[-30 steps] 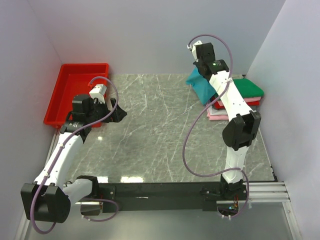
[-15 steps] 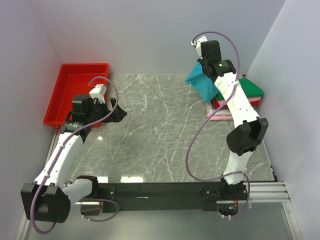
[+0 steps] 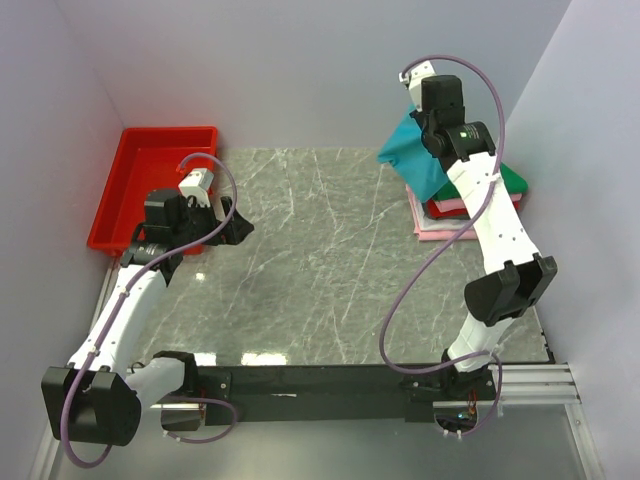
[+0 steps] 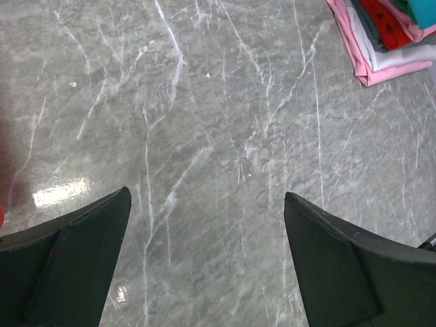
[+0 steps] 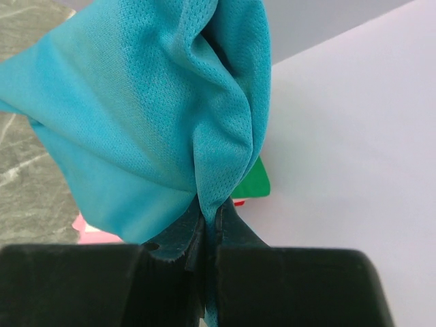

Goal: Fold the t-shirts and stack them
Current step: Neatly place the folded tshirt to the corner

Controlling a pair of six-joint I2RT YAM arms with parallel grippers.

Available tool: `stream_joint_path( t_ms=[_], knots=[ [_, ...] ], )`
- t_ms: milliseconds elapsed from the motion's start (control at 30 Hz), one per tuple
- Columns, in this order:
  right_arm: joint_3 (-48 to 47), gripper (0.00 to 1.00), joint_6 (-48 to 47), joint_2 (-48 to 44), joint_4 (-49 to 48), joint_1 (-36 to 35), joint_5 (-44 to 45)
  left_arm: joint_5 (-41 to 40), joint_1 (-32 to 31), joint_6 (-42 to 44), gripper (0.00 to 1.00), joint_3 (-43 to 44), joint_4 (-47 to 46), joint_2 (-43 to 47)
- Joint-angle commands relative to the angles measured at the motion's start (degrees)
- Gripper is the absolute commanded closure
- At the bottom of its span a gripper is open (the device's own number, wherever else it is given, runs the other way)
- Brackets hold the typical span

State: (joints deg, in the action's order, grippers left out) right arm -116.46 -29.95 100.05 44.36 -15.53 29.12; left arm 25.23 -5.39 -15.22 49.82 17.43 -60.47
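Observation:
My right gripper (image 3: 425, 128) is raised at the back right, shut on the teal t-shirt (image 3: 415, 160), which hangs folded from it above the stack. In the right wrist view the teal cloth (image 5: 157, 116) is pinched between the closed jaws (image 5: 211, 221). The stack of folded t-shirts (image 3: 455, 210) lies at the table's right edge: green (image 3: 512, 178) on top, then red, whitish and pink (image 3: 432, 230). Its pink and red edges also show in the left wrist view (image 4: 371, 48). My left gripper (image 3: 238, 226) is open and empty, over the table's left side, its fingers (image 4: 82, 252) wide apart.
A red plastic tray (image 3: 135, 190) stands at the back left, just beyond my left arm. Grey walls close in at the back and both sides. The marble table (image 3: 320, 260) lies between the two arms.
My right gripper has lifted the teal t-shirt higher and carried it to the right, over the stack. The left arm has not moved.

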Motion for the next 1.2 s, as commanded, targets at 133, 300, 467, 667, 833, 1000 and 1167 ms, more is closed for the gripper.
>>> stream_joint_path(
  t_ms=[133,300,467,667,833,1000,1167],
  knots=[
    [0.62,1.00,-1.51,-3.46,-2.17,2.34,-0.03,0.69,-0.15,1.25,0.01,-0.43,-1.61,0.97],
    [1.50,1.00,-2.65,-2.67,-3.40,4.54,-2.31,0.43,-0.15,1.34,0.01,-0.43,-1.61,0.88],
    [1.24,1.00,-3.62,-0.56,-4.63,5.77,-3.02,0.17,-0.15,1.42,0.01,-0.52,-1.44,0.61],
    [-1.22,1.00,-4.67,2.60,-4.89,7.79,-3.63,-0.01,-0.15,1.51,0.01,-0.34,-1.35,0.35],
    [-2.19,1.00,-4.94,4.80,-5.77,9.64,-3.64,-0.01,-0.24,1.60,0.01,-0.34,-1.35,0.17],
    [-1.40,1.00,-5.29,5.68,-8.23,12.01,-3.46,-0.10,-0.24,1.60,0.00,-0.43,-1.35,-0.09],
    [-1.22,1.00,-5.11,6.65,-11.04,13.86,-4.07,-0.19,-0.24,1.69,0.00,-0.43,-1.26,-0.53]
  ],
)
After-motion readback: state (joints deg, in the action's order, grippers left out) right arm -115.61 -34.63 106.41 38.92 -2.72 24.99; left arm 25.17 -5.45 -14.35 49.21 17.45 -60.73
